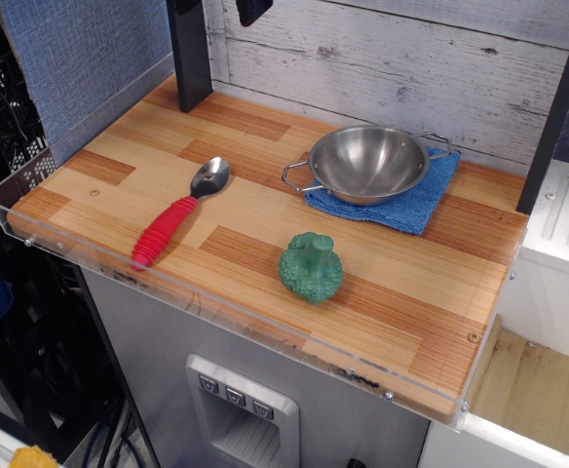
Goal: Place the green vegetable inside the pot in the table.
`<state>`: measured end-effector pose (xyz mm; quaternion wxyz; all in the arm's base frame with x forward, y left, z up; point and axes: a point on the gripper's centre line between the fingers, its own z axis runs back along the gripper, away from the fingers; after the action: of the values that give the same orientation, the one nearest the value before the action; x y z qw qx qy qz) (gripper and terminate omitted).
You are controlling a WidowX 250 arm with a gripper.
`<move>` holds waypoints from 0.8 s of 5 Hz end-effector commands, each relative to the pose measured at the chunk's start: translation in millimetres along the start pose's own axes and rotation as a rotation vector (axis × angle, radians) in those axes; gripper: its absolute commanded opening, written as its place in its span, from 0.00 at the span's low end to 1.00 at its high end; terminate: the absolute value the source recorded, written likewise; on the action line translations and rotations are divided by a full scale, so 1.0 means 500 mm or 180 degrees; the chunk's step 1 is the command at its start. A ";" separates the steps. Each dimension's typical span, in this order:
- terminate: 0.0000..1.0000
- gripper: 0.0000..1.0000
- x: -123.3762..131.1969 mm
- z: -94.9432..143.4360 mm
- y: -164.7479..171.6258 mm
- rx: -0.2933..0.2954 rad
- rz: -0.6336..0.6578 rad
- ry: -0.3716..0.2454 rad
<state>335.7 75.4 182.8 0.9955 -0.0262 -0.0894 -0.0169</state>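
Note:
The green vegetable (312,269), a dark green toy broccoli, rests head down with its stem pointing up, near the front middle of the wooden table (265,210). The pot (367,162), a shiny steel bowl with two wire loop handles, stands empty on a blue cloth (411,202) behind and to the right of the broccoli. Only a dark tip of the gripper (253,9) shows at the top edge, high above the table's back and far from both things. Its jaws are cut off by the frame.
A metal spoon with a red handle (180,212) lies to the left of the broccoli. A black post (189,51) stands at the back left. A clear acrylic rim (265,327) runs along the front edge. A grey plank wall (411,58) closes off the back.

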 end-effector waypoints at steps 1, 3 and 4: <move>0.00 1.00 0.000 0.000 0.000 0.0000 0.0000 0.0000; 0.00 1.00 -0.103 -0.051 -0.081 0.0083 -0.0352 0.0163; 0.00 1.00 -0.149 -0.073 -0.121 0.0161 -0.0632 0.0211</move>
<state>263.9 8.1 120.9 0.9926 0.0033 -0.0313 -0.1172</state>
